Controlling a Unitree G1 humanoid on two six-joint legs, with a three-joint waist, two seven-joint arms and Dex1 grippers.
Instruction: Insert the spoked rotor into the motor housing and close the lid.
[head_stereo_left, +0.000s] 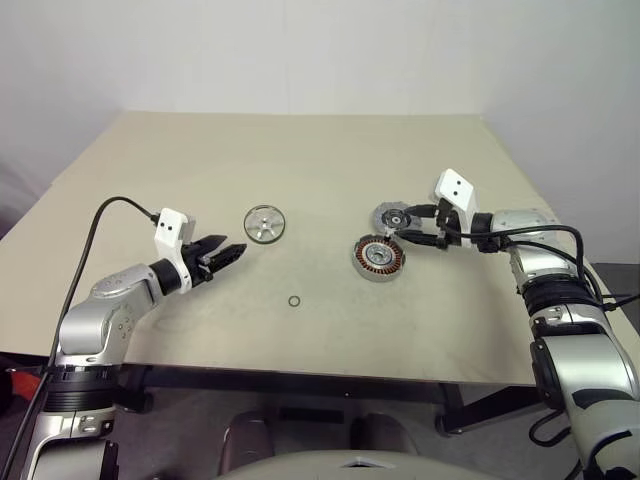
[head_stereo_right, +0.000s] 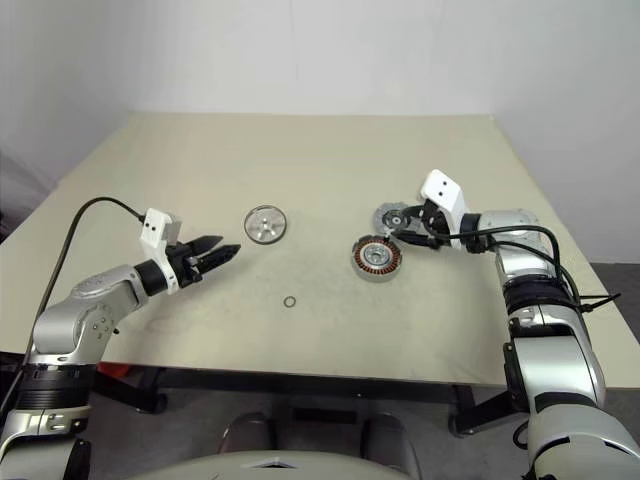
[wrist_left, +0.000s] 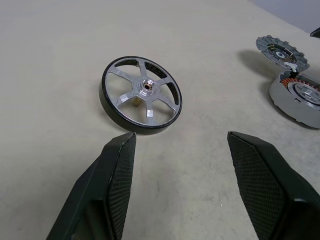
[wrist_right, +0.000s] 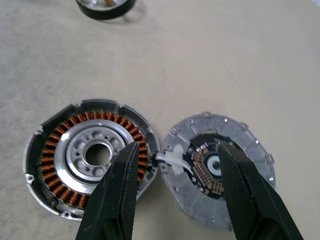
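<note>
Spoked rotor, where is it?
— Flat on the table, at two o'clock from the left gripper, whose fingers are spread and empty.
— And the right gripper?
— Parted, grasping nothing, above the lid. The motor housing lies at the lid's seven o'clock.

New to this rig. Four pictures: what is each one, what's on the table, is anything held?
This is a humanoid robot with two arms, each ending in a two-fingered black gripper. The two wide pictures come from cameras on its head, looking down over a beige table. The two close-ups come from cameras on its wrists, looking along the fingers.

On the table lie a silver spoked rotor, a motor housing ringed with copper windings, a flat grey lid beside the housing, and a small black O-ring.

The left gripper is open near the rotor. The right gripper is open over the housing and lid. Neither holds anything.
</note>
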